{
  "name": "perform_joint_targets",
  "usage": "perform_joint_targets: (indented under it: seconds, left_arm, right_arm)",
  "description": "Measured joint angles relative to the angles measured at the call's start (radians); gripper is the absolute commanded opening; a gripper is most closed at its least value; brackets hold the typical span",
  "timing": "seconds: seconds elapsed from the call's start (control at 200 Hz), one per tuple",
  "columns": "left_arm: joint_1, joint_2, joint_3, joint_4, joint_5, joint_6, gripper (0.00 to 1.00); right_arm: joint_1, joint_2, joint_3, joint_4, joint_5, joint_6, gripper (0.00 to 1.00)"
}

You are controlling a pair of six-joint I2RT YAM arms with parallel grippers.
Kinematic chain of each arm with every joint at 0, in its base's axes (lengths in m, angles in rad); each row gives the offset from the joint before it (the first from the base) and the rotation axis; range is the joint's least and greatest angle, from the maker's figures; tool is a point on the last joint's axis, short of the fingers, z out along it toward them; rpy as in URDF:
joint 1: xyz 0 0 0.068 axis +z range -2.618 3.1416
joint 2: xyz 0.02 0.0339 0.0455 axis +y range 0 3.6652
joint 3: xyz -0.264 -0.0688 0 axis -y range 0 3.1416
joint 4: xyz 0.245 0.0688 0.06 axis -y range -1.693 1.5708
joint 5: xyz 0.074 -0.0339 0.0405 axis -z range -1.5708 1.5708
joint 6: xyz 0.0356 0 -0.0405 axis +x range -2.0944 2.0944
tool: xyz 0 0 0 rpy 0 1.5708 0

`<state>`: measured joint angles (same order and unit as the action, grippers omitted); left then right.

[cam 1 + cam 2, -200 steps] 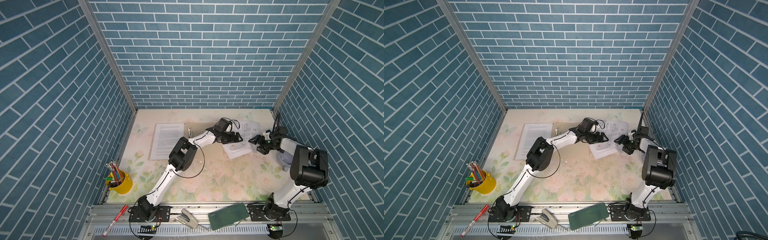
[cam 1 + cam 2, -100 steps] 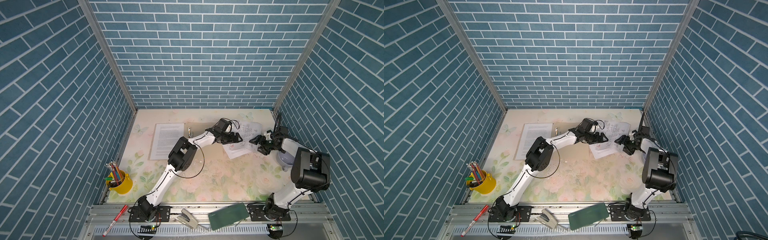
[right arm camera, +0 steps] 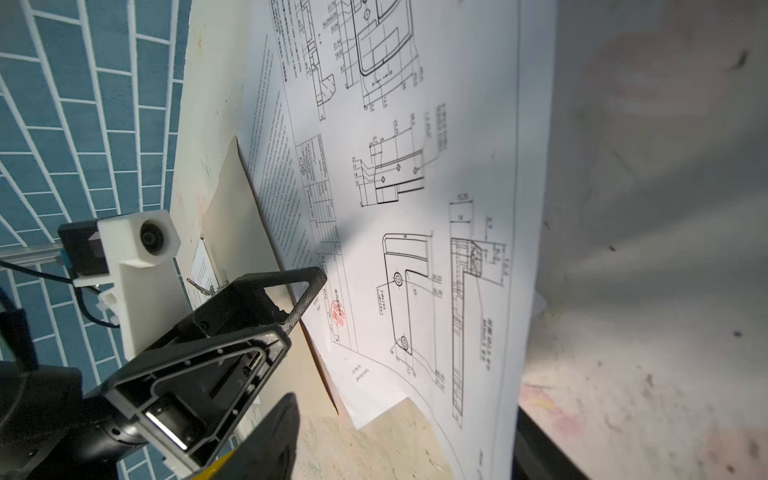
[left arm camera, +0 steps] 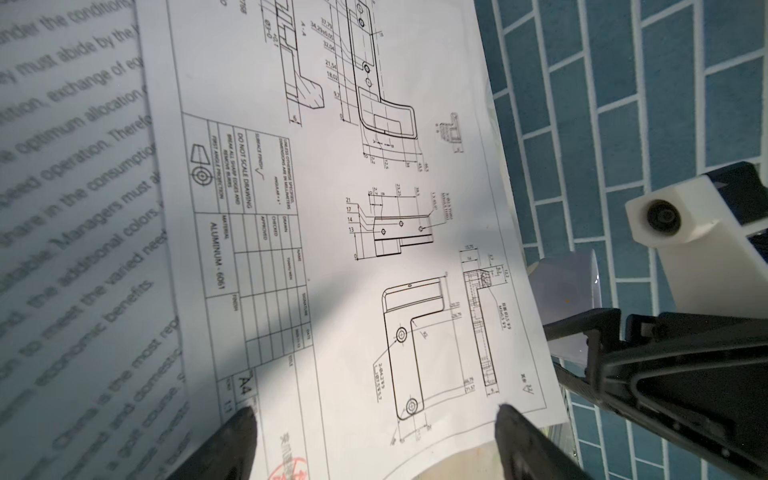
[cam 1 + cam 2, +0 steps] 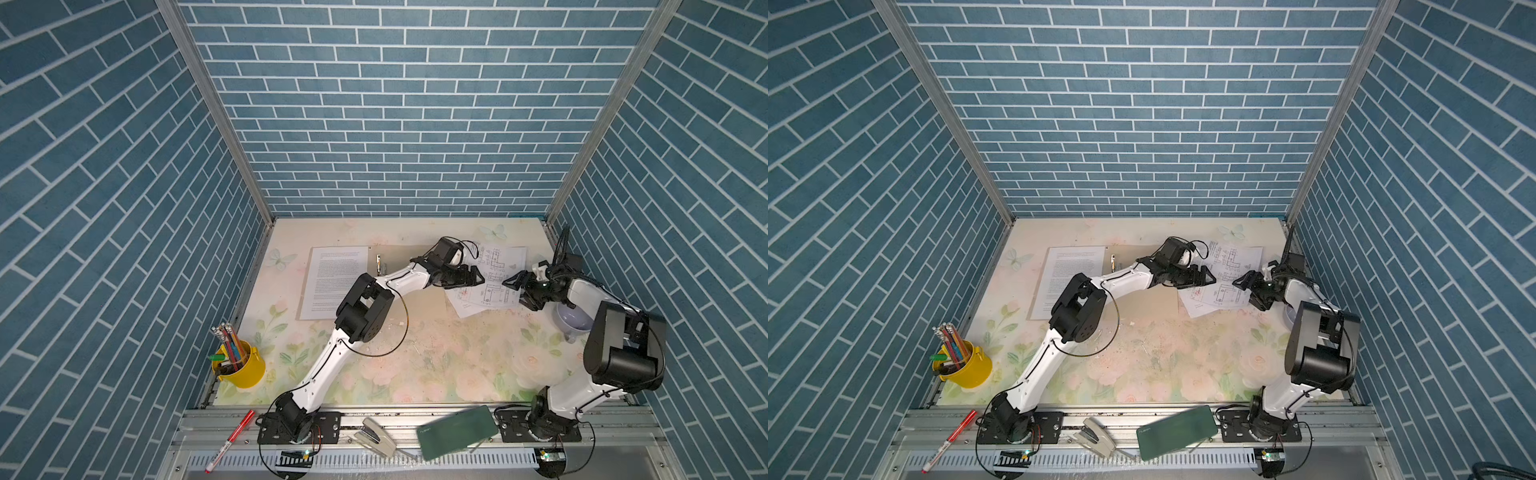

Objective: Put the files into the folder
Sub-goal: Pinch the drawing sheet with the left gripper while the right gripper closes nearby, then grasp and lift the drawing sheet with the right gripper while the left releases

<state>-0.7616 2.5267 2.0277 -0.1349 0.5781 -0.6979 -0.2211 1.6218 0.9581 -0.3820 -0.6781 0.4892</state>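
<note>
L gripper [image 5: 477,277] hung wide open over the drawing sheet [image 5: 496,266]. The sheet lay askew on a text sheet [image 4: 83,208], partly off the open kraft folder [image 5: 424,305]. R gripper [image 5: 513,291] had fingers apart astride its edge. Paper looked thin, floppy, prob. slick, so I'd pinch that edge, not the middle.

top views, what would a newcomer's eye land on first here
The white drawing sheet at the far right of the table sits between the left end effector and right end effector, both open and facing across it. Left of it in both top views lies the open tan folder, a text sheet on its left half.
</note>
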Motion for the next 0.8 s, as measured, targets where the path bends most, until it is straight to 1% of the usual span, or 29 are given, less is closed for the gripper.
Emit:
perform_joint_targets:
  seconds: [0.135,0.215,0.295,0.42,0.57,0.695,0.8]
  left_arm:
    - [0.0,-0.005,-0.011,0.007,0.0,0.0,0.91]
    - [0.0,-0.006,-0.013,0.01,0.0,-0.001,0.91]
    - [0.0,-0.007,-0.015,0.011,0.0,-0.001,0.91]
    - [0.0,-0.012,-0.028,0.026,0.0,-0.004,0.91]
    - [0.0,-0.031,-0.072,0.066,0.0,-0.019,0.91]
    - [0.0,-0.047,-0.105,0.09,-0.002,-0.031,0.92]
    - [0.0,-0.064,-0.132,0.103,-0.012,-0.035,0.94]
  right_arm:
    - [-0.002,-0.001,-0.003,0.001,0.0,0.007,0.62]
    - [-0.003,-0.001,-0.005,0.003,0.0,0.009,0.54]
    - [-0.003,0.002,-0.006,0.009,0.0,0.018,0.43]
    - [-0.003,0.032,-0.005,0.022,0.0,0.023,0.18]
    - [-0.003,0.046,-0.006,0.025,0.008,0.033,0.0]
    - [-0.004,0.037,-0.006,0.026,0.023,0.034,0.0]
    - [-0.003,-0.01,-0.006,0.02,0.038,0.034,0.0]
